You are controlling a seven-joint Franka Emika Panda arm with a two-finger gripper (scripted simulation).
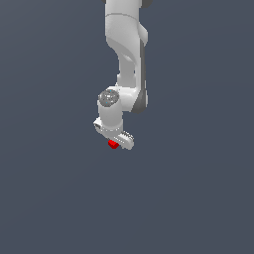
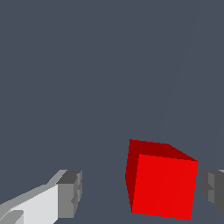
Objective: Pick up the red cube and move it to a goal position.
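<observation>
Exterior view looked from high and far down arm; wrist view sat close behind claw (image 2: 140, 192). Both shared red cube (image 1: 113, 144).

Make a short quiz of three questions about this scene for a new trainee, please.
1. True or false: in the wrist view, the gripper has both fingers pressed against the red cube.
2. Multiple choice: in the wrist view the cube sits (a) midway between the fingers, (b) nearer to one finger, (c) outside the fingers.
3. Short answer: in the exterior view, where does the cube show relative to the gripper?

Key
1. False. One finger stands clearly apart from the cube.
2. b. It lies close to the other finger.
3. Just under it, partly covered by it.
</observation>
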